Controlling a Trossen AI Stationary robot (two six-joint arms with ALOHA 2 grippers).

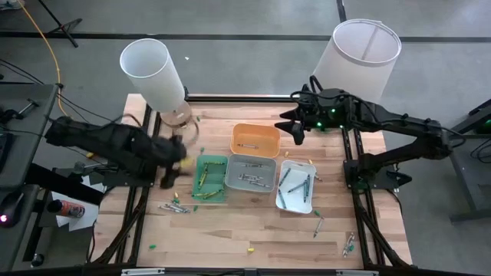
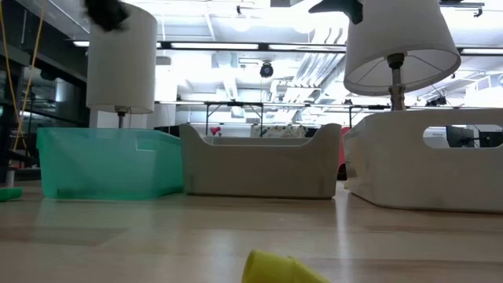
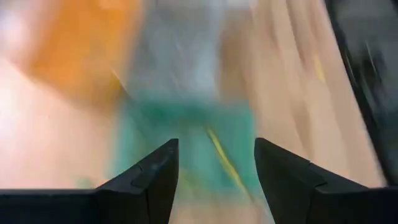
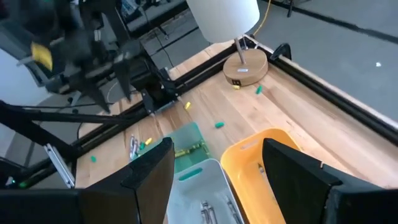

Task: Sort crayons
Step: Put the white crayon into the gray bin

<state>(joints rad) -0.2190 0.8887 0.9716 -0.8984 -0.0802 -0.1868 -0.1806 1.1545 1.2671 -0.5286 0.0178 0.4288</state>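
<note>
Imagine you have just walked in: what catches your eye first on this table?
Four small rectangular plastic trays sit mid-table: a green one, a grey one, a white one and an orange one behind them. Two tall white lampshades stand at the back corners. Tiny thin crayons lie scattered on the wood while the left gripper, open, hovers beside the green tray.

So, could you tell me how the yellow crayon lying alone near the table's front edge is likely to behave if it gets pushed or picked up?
The yellow crayon is a short round stick on bare wood, so a sideways push would probably roll it. It looks tiny beside the green tray, so likely very light and stiff. Being so thin and low, it may slip out of wide jaws.
</note>
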